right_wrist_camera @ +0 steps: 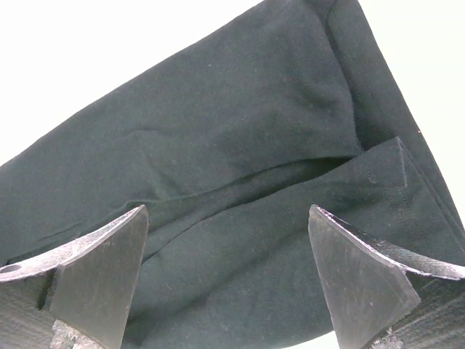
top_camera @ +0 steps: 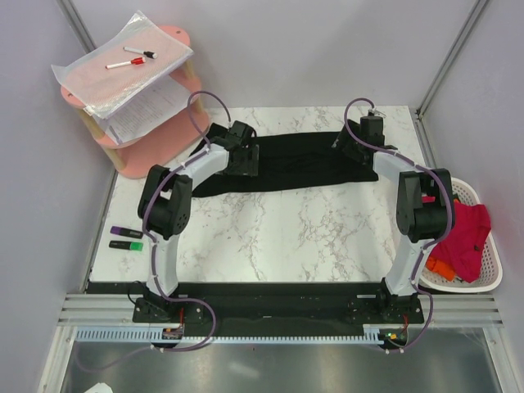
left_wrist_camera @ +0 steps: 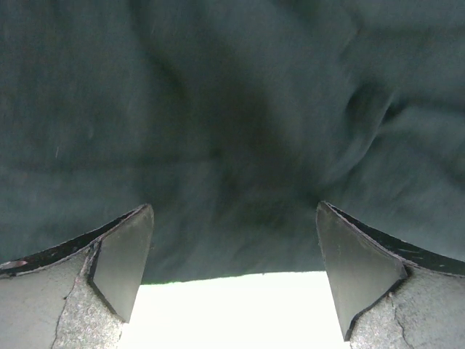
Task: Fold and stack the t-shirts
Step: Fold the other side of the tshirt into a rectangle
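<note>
The black t-shirt [top_camera: 295, 160] lies folded into a long band across the far part of the marble table [top_camera: 278, 229]. My left gripper [top_camera: 243, 153] is open over its left end; in the left wrist view [left_wrist_camera: 232, 283] the black cloth [left_wrist_camera: 232, 131] fills the frame beyond the jaws, its edge between the fingertips. My right gripper [top_camera: 354, 141] is open over the shirt's right end; in the right wrist view [right_wrist_camera: 229, 280] the fingers straddle folded black cloth [right_wrist_camera: 240, 196]. A red t-shirt [top_camera: 468, 233] and an orange one [top_camera: 438, 267] lie in the white basket [top_camera: 485, 282].
A pink two-tier stand [top_camera: 139, 90] with papers and markers stands at the far left corner. Two markers [top_camera: 124, 238] lie at the table's left edge. The basket hangs off the table's right side.
</note>
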